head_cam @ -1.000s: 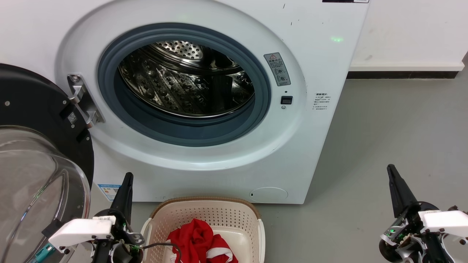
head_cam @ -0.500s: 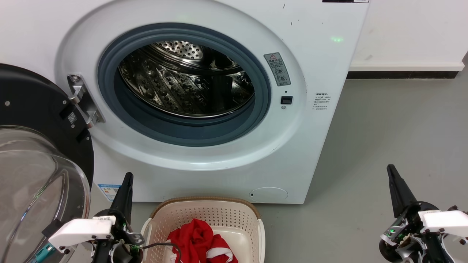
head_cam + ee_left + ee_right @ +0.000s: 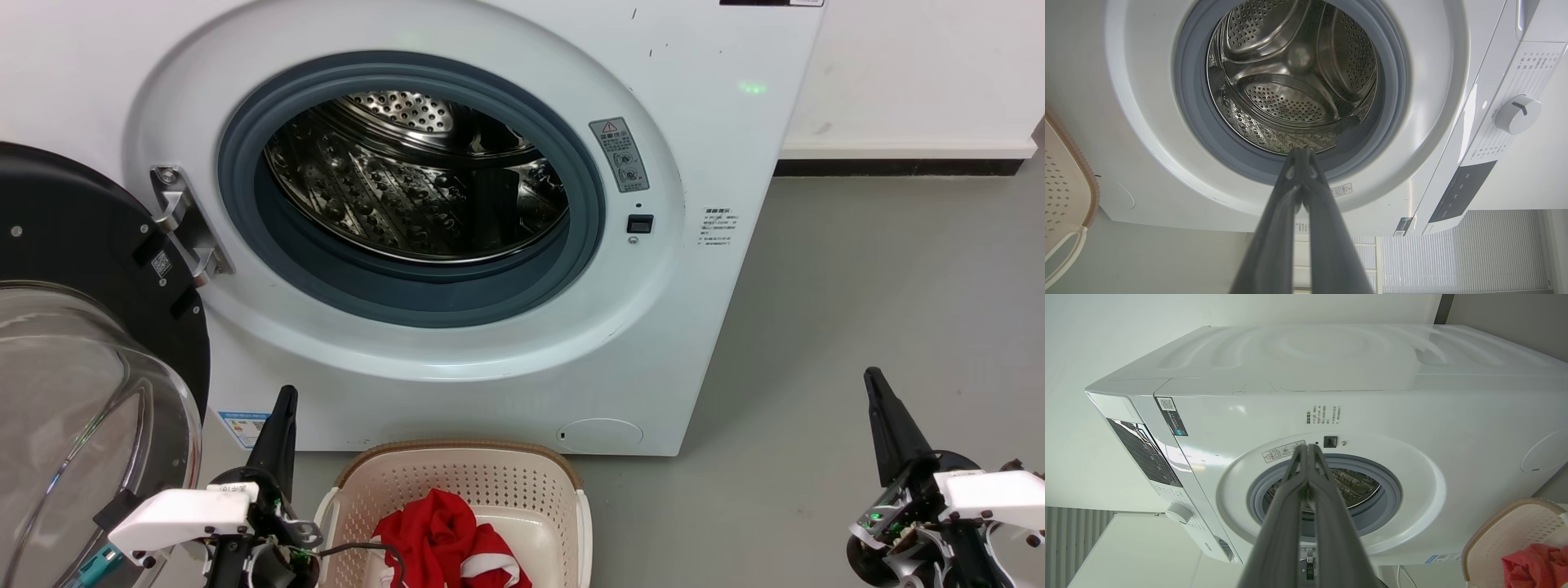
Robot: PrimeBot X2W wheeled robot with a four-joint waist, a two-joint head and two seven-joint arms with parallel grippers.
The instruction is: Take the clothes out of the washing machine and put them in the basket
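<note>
Red clothes [image 3: 445, 531] lie in the cream basket [image 3: 457, 482] on the floor [image 3: 857, 286] before the open washing machine [image 3: 694, 269]. The left gripper [image 3: 285, 400] and right gripper [image 3: 873, 380] have their fingers [image 3: 1274, 228] pressed together, empty.

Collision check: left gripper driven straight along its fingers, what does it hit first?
Probably the grey gasket at the porthole's edge: in the wrist view the shut left gripper ends right on it. Depth is unclear; it could instead slip past into the drum.
</note>
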